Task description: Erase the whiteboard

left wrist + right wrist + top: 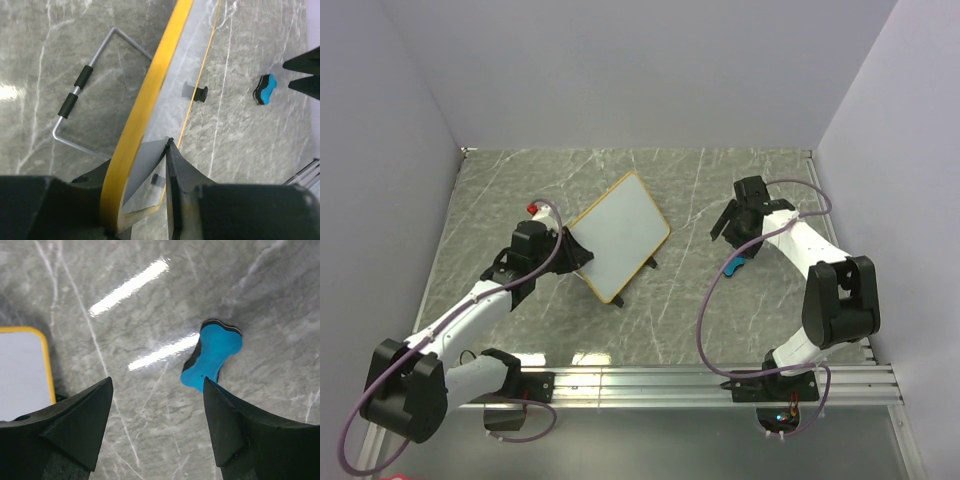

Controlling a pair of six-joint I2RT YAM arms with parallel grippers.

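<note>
The whiteboard (620, 235), white with a tan-yellow frame, is tilted up off the table, and no scribbles show on its face. My left gripper (580, 256) is shut on its near left edge. In the left wrist view the yellow frame (150, 95) runs between my fingers (172, 165). A black foot (201, 93) shows on the board's far edge. The blue bow-shaped eraser (736, 267) lies on the table to the right, also in the right wrist view (212, 355). My right gripper (157, 382) is open and empty above the table, just left of the eraser.
A bent wire stand with black sleeves (80, 90) lies on the marble table under the board. A small red object (532, 207) sits behind my left wrist. The board's corner (22, 370) shows left of my right gripper. Grey walls enclose the table; a metal rail (720, 380) runs along the near edge.
</note>
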